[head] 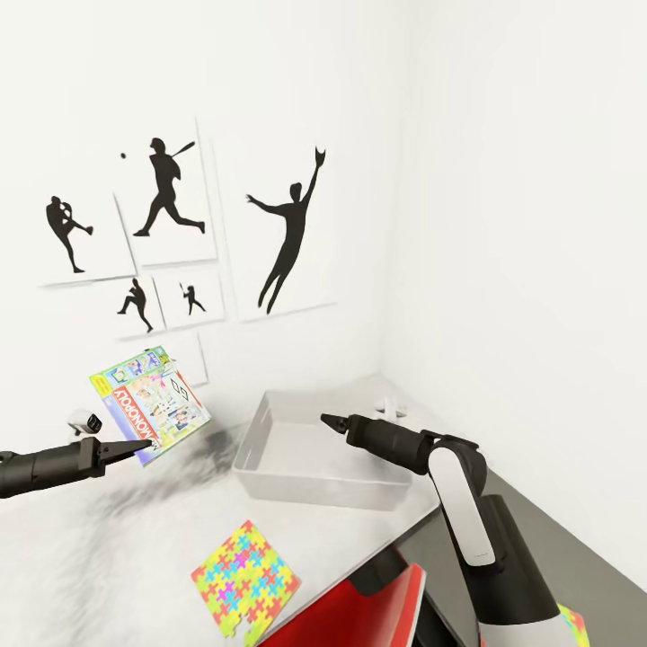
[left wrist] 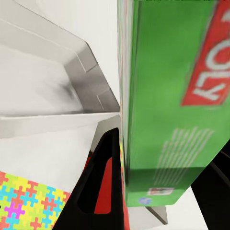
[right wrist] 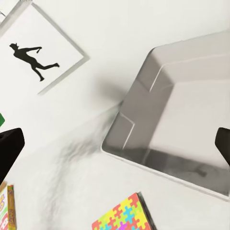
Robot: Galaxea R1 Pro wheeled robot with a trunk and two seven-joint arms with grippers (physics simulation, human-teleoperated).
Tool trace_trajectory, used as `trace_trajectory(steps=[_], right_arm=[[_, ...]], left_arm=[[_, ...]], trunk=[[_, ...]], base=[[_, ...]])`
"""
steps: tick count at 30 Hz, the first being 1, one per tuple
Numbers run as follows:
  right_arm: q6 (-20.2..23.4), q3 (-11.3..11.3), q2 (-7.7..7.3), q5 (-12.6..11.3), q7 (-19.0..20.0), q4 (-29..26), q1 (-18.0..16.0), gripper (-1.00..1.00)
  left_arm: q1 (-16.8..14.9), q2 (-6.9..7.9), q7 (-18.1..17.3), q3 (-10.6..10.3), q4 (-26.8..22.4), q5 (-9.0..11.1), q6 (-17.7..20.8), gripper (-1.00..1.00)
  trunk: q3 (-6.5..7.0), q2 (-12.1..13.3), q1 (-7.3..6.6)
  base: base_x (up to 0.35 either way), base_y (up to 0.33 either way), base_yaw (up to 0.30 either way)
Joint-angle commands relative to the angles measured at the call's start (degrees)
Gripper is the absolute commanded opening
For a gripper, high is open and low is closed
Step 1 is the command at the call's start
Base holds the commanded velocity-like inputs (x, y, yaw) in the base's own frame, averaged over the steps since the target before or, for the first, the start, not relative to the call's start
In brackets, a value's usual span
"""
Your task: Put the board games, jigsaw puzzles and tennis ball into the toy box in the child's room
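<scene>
The step in hand looks like carrying the green-edged board game (head: 149, 403) over to the toy box (head: 270, 409) and letting it go inside. To do it well, the left arm should travel right and a little farther until the whole game hangs over the box's open floor, then tilt the game flat and lower it close to the floor before letting go, so it lands level and does not catch on the near-left wall. The box is empty as far as the pictures show, so there is room to lay it against one side and leave space for the other toys.

The left claw (head: 135, 446) is clenched on the board game's lower edge; in the left wrist view the green side of the game stands pressed between the black fingers (left wrist: 98, 184), held up in the air left of the box and well above the counter (head: 108, 557). The right claw (head: 329, 420) hangs over the toy box's middle, holding nothing; in the head view its tips look drawn to a point, yet the right wrist view shows its fingers (right wrist: 9, 148) far apart at the picture's edges, so I judge it released.

A jigsaw puzzle (head: 244, 580) lies flat on the counter's near edge, apart from the box
</scene>
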Motion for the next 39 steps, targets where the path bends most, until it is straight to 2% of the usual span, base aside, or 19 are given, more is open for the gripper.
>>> trace_trajectory(steps=[1,7,12,16,33,35,36,39], right_arm=[[0.25,-0.05,0.03,0.15,0.13,-0.03,-0.05,1.00],[0.22,0.48,0.03,0.18,0.13,0.01,-0.05,1.00],[-1.69,3.28,-0.08,0.23,0.13,0.17,-0.05,1.00],[-2.60,4.05,-0.08,0.24,0.03,0.15,-0.05,1.00],[-2.65,3.44,-0.82,-0.17,0.21,-0.07,-0.04,1.00],[-2.90,3.04,-0.94,-0.32,0.81,-0.24,0.08,1.00],[-3.29,2.55,-0.99,-0.37,1.78,-0.29,0.18,1.00],[-4.95,-0.40,-1.08,-0.41,7.84,-0.42,0.35,1.00]], left_arm=[[-0.05,0.02,-0.23,-0.02,0.00,-0.02,0.57,-1.00],[-0.05,0.02,-0.23,-0.08,0.00,-0.01,0.57,-1.00],[-0.02,0.02,-0.23,-0.07,0.00,0.00,0.57,-1.00],[-0.03,0.02,-0.23,-0.05,0.00,-0.01,0.57,-1.00],[-0.06,-0.06,-0.23,-0.08,-0.01,-0.09,0.72,-1.00],[-0.27,-1.10,-0.23,-0.27,0.14,-0.25,0.88,-1.00],[-0.45,-2.23,-0.23,-0.36,0.14,-0.33,1.04,-1.00],[-1.07,-5.91,3.59,-0.56,-0.28,-0.57,2.13,-1.00]], trunk=[[-0.10,-0.09,0.04],[-0.10,-0.09,0.04],[-0.10,-0.09,0.04],[-0.10,-0.09,0.04],[-0.10,-0.09,0.04],[-0.10,-0.09,0.04],[-0.10,-0.09,0.04],[-0.10,-0.09,0.04]], base=[[0.160,0.000,0.000],[0.100,0.000,0.000],[0.006,0.000,0.000],[0.000,0.000,0.000],[0.000,0.000,0.000],[0.000,0.000,0.000],[0.000,0.000,0.000],[0.000,0.000,0.000]])
